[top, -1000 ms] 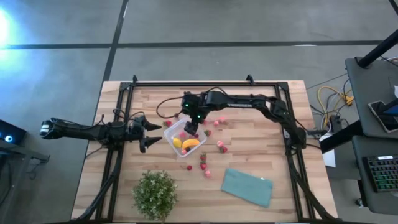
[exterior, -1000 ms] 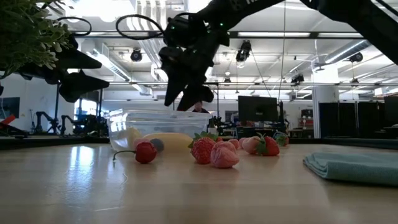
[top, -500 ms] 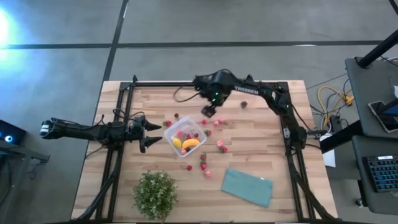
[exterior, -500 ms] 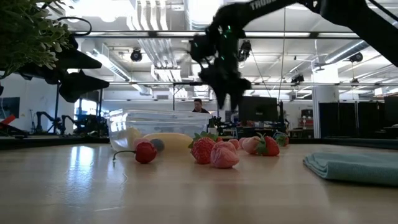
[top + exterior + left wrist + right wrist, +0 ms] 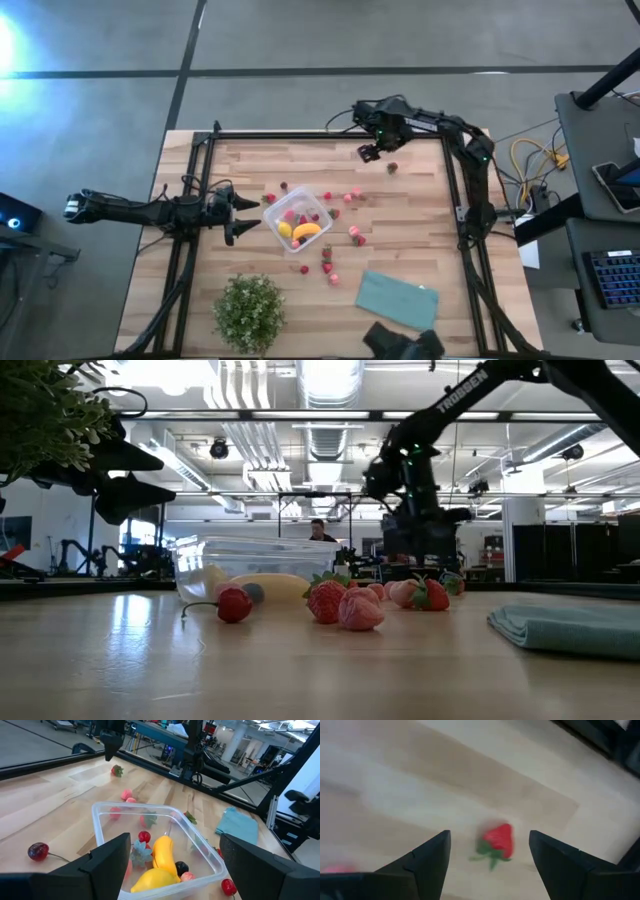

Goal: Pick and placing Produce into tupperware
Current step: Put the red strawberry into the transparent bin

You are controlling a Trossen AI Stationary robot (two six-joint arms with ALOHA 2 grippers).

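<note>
The clear square tupperware [image 5: 298, 219] sits mid-table and holds a yellow banana [image 5: 162, 851], a yellow round fruit [image 5: 154, 881] and some red strawberries [image 5: 144, 837]. More strawberries [image 5: 355, 236] lie loose on the wood to its right and near side. My left gripper [image 5: 245, 215] hovers open just left of the tupperware. My right gripper [image 5: 368, 153] is open near the table's far edge. A lone strawberry [image 5: 497, 841] lies on the wood ahead of it, between the lines of its fingers and untouched.
A teal folded cloth [image 5: 398, 298] lies near the right front corner, and a green potted plant [image 5: 248, 310] stands at the near left. A red cherry-like fruit [image 5: 38, 851] with a stem lies beside the tupperware. A dark object [image 5: 400, 340] shows at the near edge.
My right gripper has swung from above the tupperware toward the table's far right, ending near the far edge by the lone strawberry. The left arm and the produce have stayed where they were.
</note>
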